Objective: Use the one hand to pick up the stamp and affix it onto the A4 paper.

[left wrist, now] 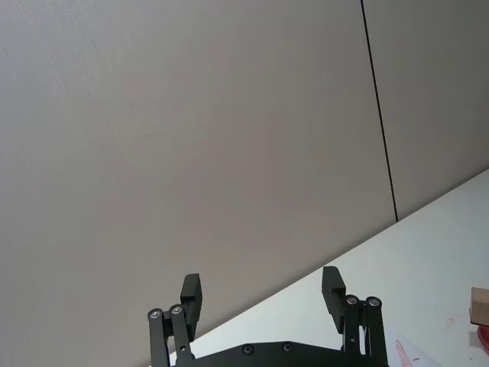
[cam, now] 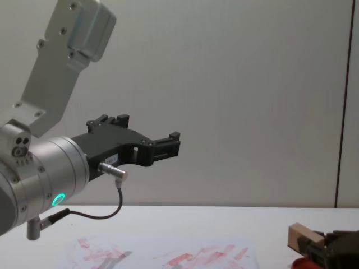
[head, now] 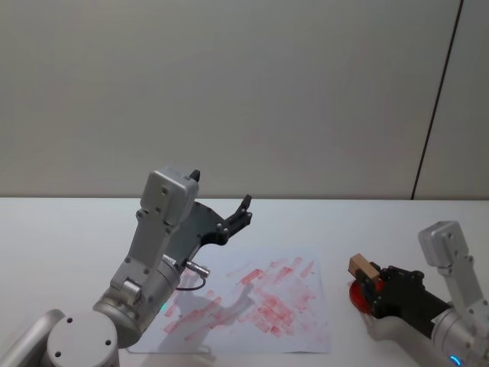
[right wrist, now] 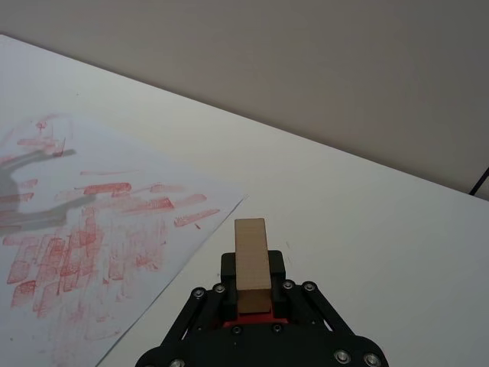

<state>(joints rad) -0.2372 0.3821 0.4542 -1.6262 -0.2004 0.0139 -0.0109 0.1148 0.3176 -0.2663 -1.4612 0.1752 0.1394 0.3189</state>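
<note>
stamp (head: pixel 364 267) sits clamped between the fingers of my right gripper (head: pixel 372 280) in the head view, low over the red ink pad (head: pixel 357 293) at the right of the table (head: pixel 61 229); i judge i'm setting it back down there, about to let go. the a4 paper (head: pixel 298 336), already thick with red marks, lies just to the left of that gripper. my left gripper (head: pixel 238 215) hangs raised above the sheet's near-left part, fingers spread and grasping nothing, parked high so it stays clear of the stamping work. in the left wrist view that gripper (left wrist: pixel 262 294) points at the wall with its two fingers well apart, and the stamp (left wrist: pixel 480 306) peeks in far beyond it. in the right wrist view my right gripper (right wrist: pixel 252 279) is clenched on the stamp (right wrist: pixel 251 258), the block standing out past the fingertips so its face can meet the paper (right wrist: pixel 114 229), which lies ahead and to one side of it. in the chest view the left gripper (cam: pixel 162 145) floats high above the table with the paper (cam: pixel 179 259) beneath, while the stamp (cam: pixel 302 235) shows tilted in my right gripper (cam: pixel 314 246), just above the pad (cam: pixel 305 263).
</note>
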